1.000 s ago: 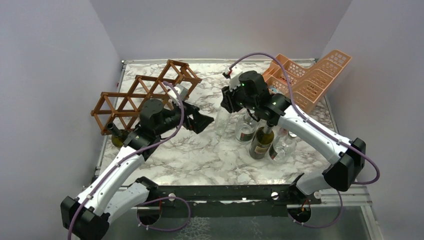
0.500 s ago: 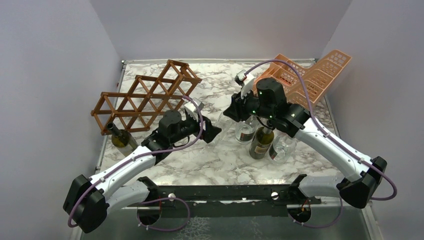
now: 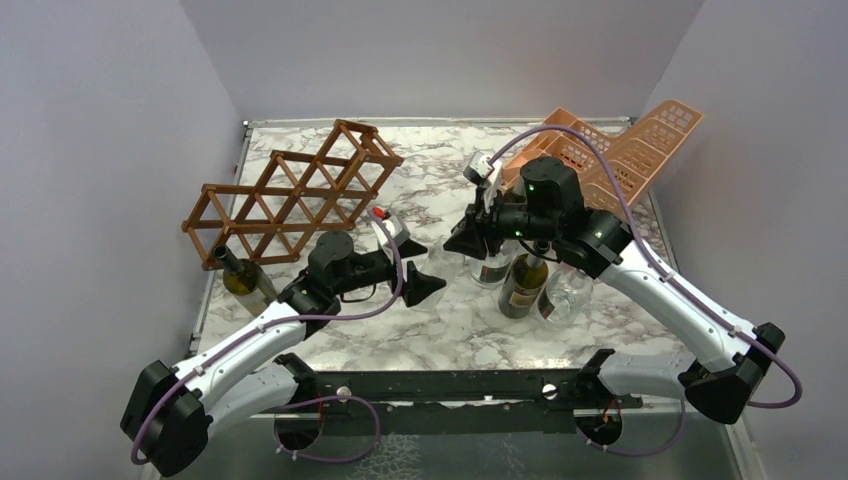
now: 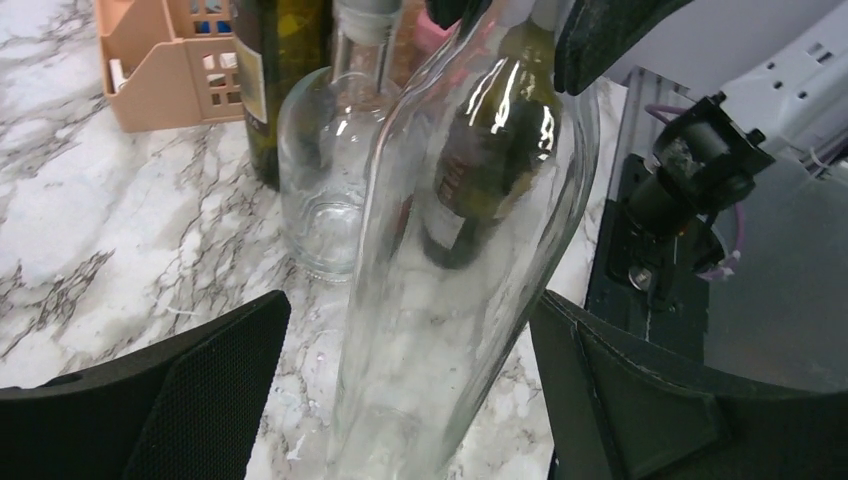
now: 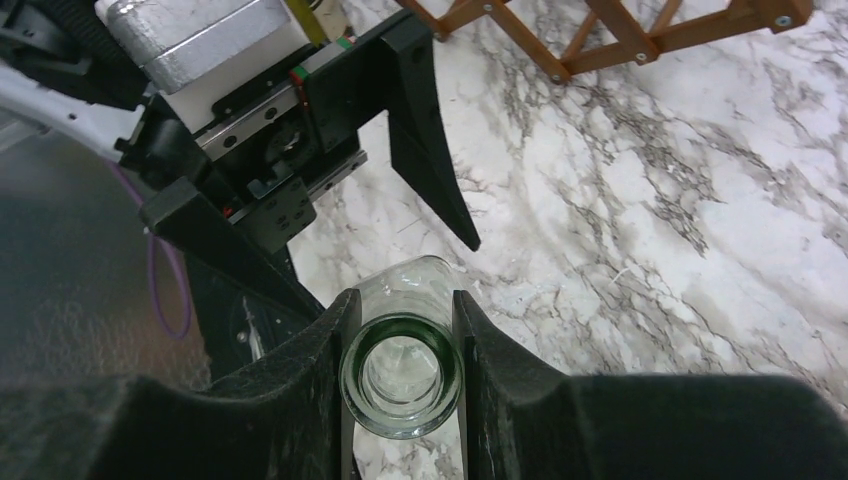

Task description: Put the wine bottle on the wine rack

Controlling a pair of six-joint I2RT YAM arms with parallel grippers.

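Your right gripper (image 5: 402, 300) is clamped on the top of the clear wine bottle (image 5: 400, 375), with a finger tight against either side of its mouth. Your left gripper (image 4: 410, 300) is spread wide with the bottle's body between its fingers, holding nothing. The wine rack (image 3: 290, 195) stands well apart, beyond and to the left of the left gripper. The other bottles (image 4: 330, 170) crowd just behind the held one.

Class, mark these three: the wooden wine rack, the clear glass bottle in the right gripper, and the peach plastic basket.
Wine rack (image 3: 290, 188): top external view, a middle slat.
Clear glass bottle (image 4: 430, 370): left wrist view, lower body.
Peach plastic basket (image 3: 640, 150): top external view, perforated wall.
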